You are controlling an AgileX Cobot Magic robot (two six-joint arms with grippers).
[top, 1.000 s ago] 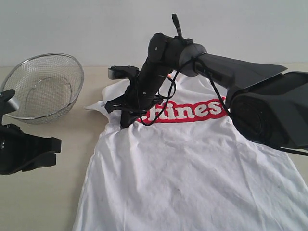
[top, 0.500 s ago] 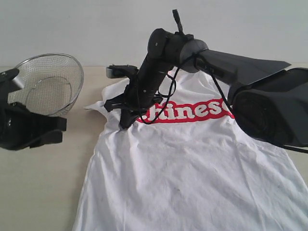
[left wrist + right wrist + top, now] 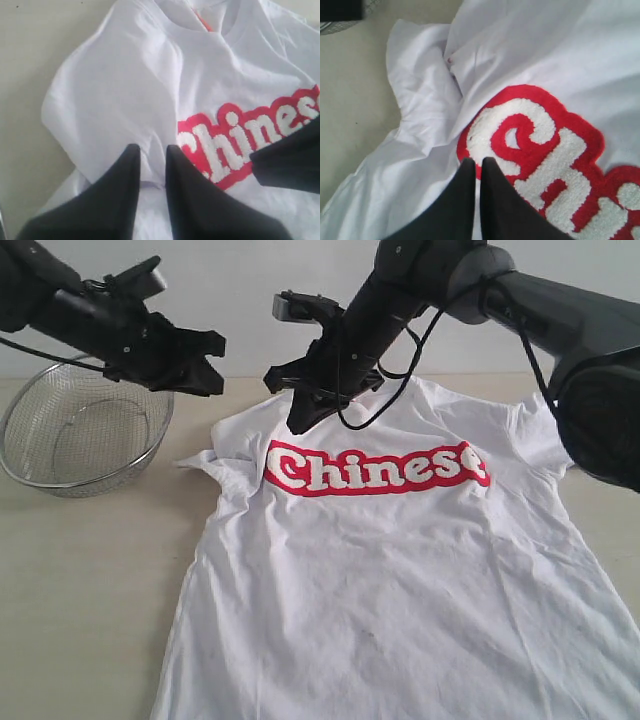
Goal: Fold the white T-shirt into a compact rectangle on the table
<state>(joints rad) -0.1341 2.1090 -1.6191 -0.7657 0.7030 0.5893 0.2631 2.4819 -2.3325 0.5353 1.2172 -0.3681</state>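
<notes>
T-shirt [image 3: 400, 570] lies spread on the table [image 3: 90, 590]; left hand [image 3: 151, 149] narrowly apart, empty; right hand [image 3: 478, 161] together, empty.

T-shirt [image 3: 400, 580] on table [image 3: 90, 600], bowl [image 3: 85, 435] to its left

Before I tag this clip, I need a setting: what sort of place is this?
Probably a robotics lab bench, not a home: two black robot arms work over a beige table against a plain white wall, with only a white T-shirt and a wire-mesh bowl laid out.
</notes>
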